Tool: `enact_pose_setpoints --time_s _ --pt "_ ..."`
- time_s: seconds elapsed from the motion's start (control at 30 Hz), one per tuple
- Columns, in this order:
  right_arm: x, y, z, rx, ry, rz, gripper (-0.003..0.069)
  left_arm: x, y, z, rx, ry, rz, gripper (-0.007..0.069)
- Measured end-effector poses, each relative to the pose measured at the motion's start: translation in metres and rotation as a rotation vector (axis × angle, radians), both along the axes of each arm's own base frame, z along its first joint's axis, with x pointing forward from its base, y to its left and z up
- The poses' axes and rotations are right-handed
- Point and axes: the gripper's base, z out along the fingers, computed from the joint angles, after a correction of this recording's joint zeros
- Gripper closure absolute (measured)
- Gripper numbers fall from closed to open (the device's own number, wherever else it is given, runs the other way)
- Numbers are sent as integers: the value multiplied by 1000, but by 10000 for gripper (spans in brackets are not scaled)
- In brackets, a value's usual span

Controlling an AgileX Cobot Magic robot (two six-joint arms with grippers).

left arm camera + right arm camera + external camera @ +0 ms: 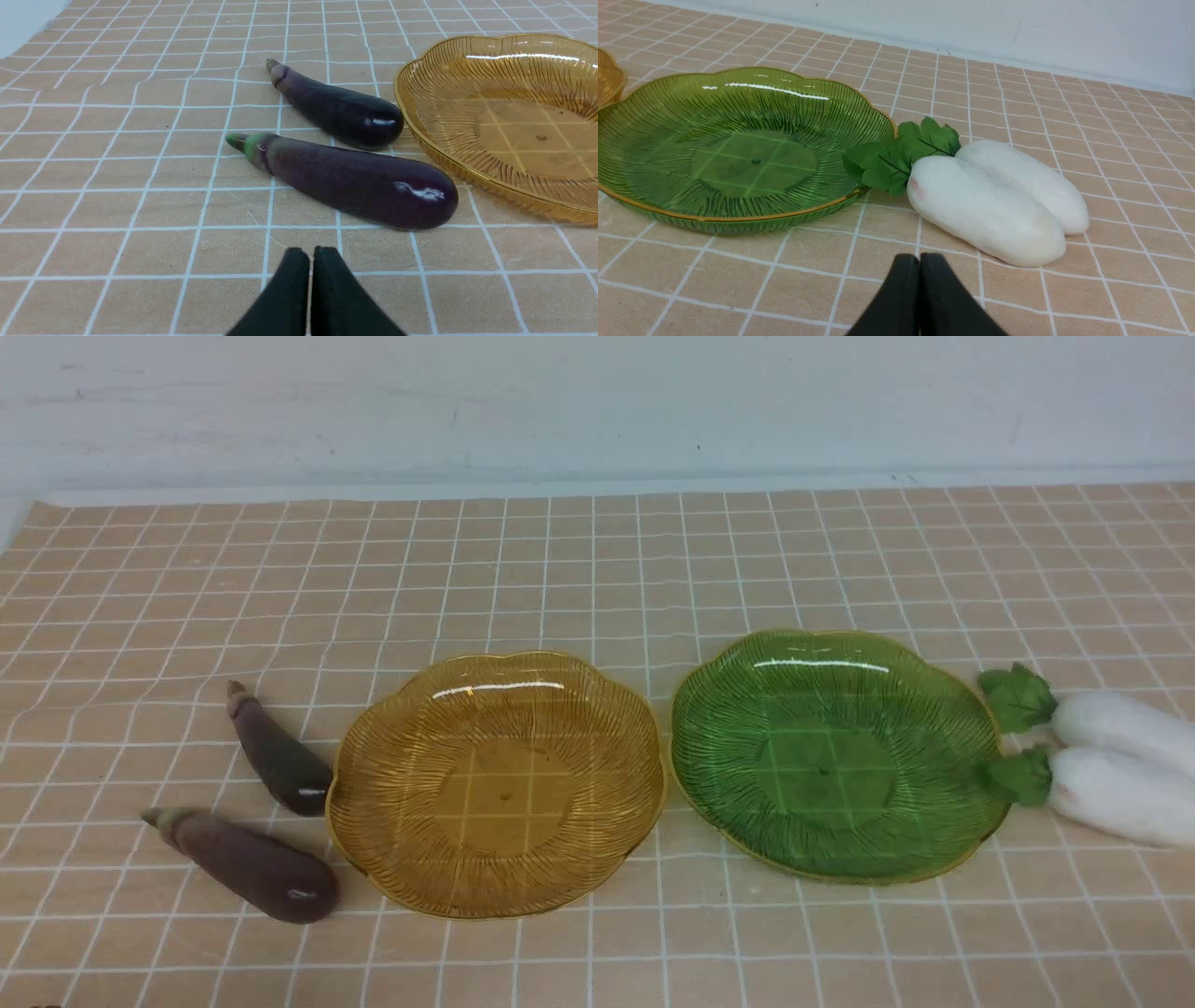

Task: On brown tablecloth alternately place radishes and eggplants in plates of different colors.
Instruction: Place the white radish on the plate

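Observation:
On the brown tablecloth point(597, 569) stand two empty plates, an amber one point(495, 784) at the middle and a green one point(836, 756) to its right. Two dark purple eggplants lie left of the amber plate, one nearer the front point(245, 863) and one farther back point(278, 756). Two white radishes with green tops lie side by side right of the green plate, a near one point(1116, 793) and a far one point(1125, 728). My left gripper point(310, 254) is shut and empty, just short of the near eggplant point(359, 184). My right gripper point(919, 259) is shut and empty, close to the near radish point(983, 210).
A pale wall point(597, 401) rises behind the cloth's far edge. Neither arm shows in the front view. The radishes' leaves point(901, 151) touch the green plate's rim point(878, 112).

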Motion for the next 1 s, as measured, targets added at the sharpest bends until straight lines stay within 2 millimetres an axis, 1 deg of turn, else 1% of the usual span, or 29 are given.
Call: enact_pose_setpoints --time_s 1.0 --pt "0 0 0 0 0 0 676 0 1 0 34 -1 -1 627"
